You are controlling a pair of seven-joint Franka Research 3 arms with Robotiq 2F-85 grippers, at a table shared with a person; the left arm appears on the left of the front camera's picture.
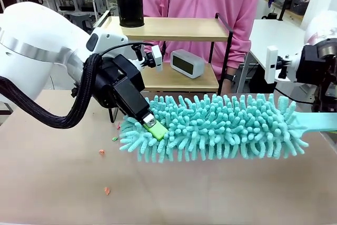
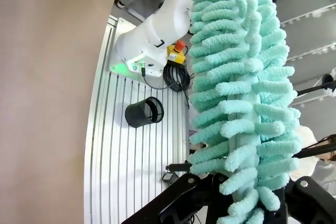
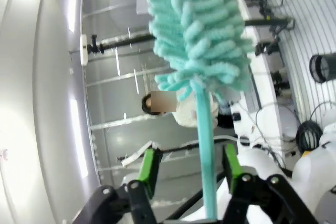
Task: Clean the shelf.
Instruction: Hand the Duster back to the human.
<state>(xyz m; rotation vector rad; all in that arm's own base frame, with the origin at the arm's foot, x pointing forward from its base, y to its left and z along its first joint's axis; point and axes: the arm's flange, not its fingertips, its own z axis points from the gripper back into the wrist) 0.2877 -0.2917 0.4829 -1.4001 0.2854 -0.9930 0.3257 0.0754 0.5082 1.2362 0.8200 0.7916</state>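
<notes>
Two grippers attend one teal chenille duster (image 1: 221, 127), which hangs level above the brown worktop, in front of the shelf (image 1: 168, 30) that stands at the worktop's far edge before a person in pink. The left gripper (image 1: 154, 126) is clamped tight on the fluffy tip of the duster, its green pads buried in the fringe. The right gripper (image 3: 191, 169) stands wide apart, its green fingers (image 3: 151, 166) on either side of the slim teal handle (image 3: 206, 145) without touching it. The duster looks light and very soft; the pile will squash and slip under a pinch, so the stiff plastic handle is probably the sounder place to take hold. The shelf, two pale boards in a thin black frame, seems light and easy to nudge. It carries a black mesh cup (image 1: 130, 7) near its top board's left end and a small white clock (image 1: 187, 63) on the lower board.
</notes>
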